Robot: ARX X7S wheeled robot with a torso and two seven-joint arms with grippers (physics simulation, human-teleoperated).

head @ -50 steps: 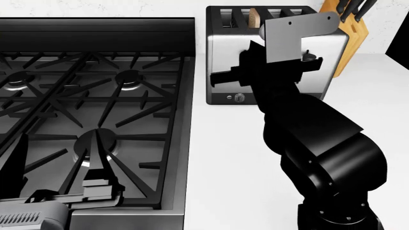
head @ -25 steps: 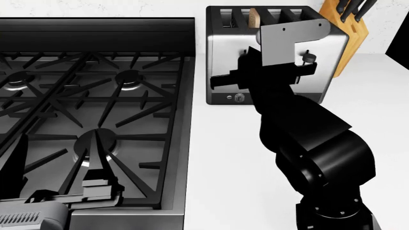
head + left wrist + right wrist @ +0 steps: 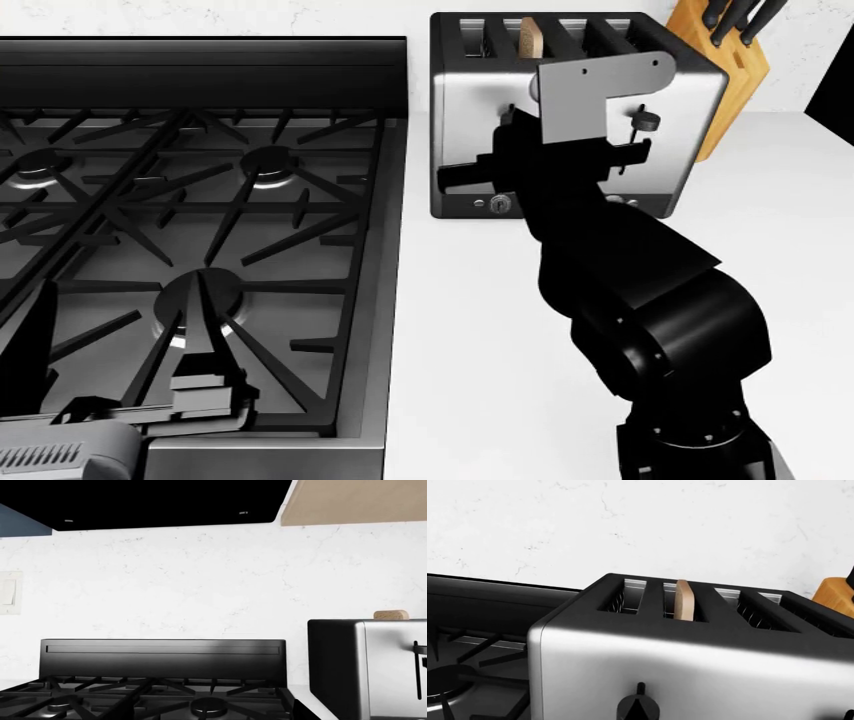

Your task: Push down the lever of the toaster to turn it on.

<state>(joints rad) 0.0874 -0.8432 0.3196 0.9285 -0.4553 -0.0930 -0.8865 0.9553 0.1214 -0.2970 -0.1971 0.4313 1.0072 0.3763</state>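
The brushed-steel toaster (image 3: 461, 110) stands at the back of the white counter, beside the stove. It also shows in the right wrist view (image 3: 727, 680) and the left wrist view (image 3: 387, 670). My right arm (image 3: 601, 230) reaches across its front, and the grey wrist bracket (image 3: 587, 90) hides the gripper in the head view. In the right wrist view my right gripper (image 3: 636, 715) shows as one dark pointed tip, shut, against the left lever (image 3: 652, 711). The other lever (image 3: 646, 122) is up and uncovered. My left gripper (image 3: 127, 310) is open over the stove's front.
A slice of bread (image 3: 529, 38) stands in one toaster slot. A wooden knife block (image 3: 727, 70) is to the right of the toaster. The black gas stove (image 3: 200, 200) with raised grates fills the left. White counter (image 3: 467, 350) lies between stove and arm.
My right arm has shifted left and slightly down across the toaster's front, uncovering the right lever. The left arm has not moved.
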